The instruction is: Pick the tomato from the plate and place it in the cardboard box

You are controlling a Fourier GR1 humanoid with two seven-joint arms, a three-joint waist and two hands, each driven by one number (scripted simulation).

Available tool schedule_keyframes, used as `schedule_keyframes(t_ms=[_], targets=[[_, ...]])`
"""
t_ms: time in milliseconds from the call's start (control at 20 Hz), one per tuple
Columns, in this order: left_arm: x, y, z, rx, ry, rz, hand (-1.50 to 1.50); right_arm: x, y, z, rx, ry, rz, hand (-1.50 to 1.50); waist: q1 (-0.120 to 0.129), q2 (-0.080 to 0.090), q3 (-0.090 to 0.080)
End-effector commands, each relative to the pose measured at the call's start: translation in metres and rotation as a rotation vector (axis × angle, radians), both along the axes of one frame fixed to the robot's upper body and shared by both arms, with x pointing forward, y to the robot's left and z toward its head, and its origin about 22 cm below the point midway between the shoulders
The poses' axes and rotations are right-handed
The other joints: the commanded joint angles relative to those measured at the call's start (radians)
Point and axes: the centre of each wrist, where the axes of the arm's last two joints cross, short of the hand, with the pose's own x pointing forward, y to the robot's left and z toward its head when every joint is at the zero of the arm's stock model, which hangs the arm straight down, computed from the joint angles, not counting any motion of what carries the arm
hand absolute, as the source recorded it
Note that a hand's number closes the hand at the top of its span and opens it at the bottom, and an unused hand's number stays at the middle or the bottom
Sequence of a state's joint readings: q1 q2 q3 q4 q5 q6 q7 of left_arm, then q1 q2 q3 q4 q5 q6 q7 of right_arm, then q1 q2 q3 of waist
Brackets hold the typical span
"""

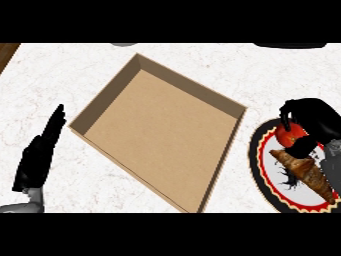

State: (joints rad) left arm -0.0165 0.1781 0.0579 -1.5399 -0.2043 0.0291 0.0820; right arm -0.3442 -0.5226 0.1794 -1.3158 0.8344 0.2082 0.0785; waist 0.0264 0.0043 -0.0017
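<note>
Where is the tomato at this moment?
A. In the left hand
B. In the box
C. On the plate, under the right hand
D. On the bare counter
C: the tomato sits on the plate, with the right hand curled round it.

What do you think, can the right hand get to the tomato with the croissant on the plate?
Probably yes. The right hand is right over the tomato, fingers curled round it. The croissant lies beside it on the plate, not in the way.
</note>
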Motion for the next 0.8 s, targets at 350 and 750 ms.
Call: schedule_keyframes(t_ms=[350,750], targets=[[-0.015,0.005,0.004,-0.004,-0.002,0.027,0.00,0.023,0.010,0.069,0.060,-0.183,0.186,1.50,-0.022,-0.007,0.001],[-0.010,0.013,0.001,0.010,0.010,0.036,0.00,0.014,0.039,0.094,0.556,-0.285,0.443,1.50,-0.030,-0.010,0.001]])
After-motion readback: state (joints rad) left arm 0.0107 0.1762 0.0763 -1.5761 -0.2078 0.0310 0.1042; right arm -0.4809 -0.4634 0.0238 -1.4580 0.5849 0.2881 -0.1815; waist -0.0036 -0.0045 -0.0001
